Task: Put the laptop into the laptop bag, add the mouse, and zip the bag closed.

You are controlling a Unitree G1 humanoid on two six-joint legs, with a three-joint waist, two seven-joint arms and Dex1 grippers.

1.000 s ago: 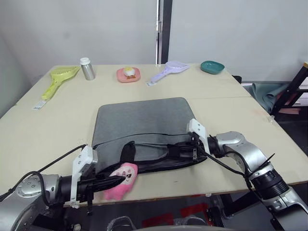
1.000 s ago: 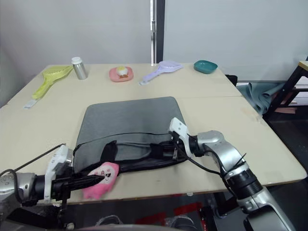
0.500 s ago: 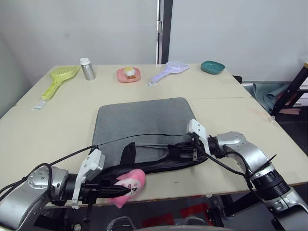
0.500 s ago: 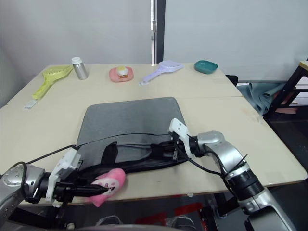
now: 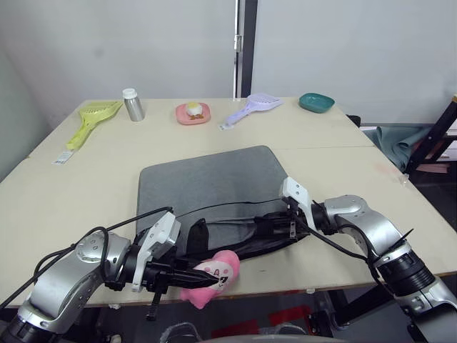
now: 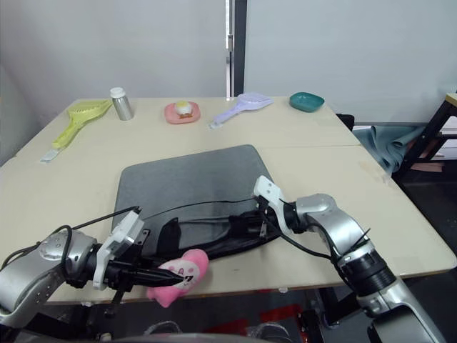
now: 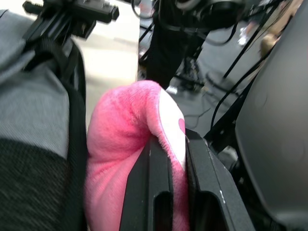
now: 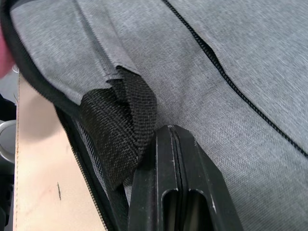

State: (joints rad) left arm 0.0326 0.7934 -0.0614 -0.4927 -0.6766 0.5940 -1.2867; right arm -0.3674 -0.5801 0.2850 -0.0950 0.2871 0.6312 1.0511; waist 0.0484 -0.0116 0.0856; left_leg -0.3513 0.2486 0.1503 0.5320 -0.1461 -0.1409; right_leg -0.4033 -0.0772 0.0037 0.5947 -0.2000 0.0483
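Your left gripper [image 5: 191, 275] has its jaws pinched on the pink plush toy [image 5: 212, 276], holding it at the near edge of the surface [image 5: 86, 186], just in front of the laptop bag [image 5: 214, 187] and close to its left strap handle [image 5: 196, 236]. The left wrist view shows both fingers [image 7: 156, 187] sunk into the plush, so the grip looks firm. That toy is most likely the mouse, so you are carrying the right item for the bag.

The laptop bag lies flat in the middle of the surface, its zipper side toward you and its mouth apparently still gaping along the near edge. You cannot tell from these views whether the laptop is already inside; the bag lies flat and no silver lid shows. I would judge that adding the mouse and zipping are both still ahead of you.

Your right gripper [image 5: 280, 224] sits at the bag's near right corner, jaws pressed together. In the right wrist view they rest against the grey fabric beside a folded black strap [image 8: 120, 130], and whether they pinch a bit of fabric or the zipper pull is hidden.
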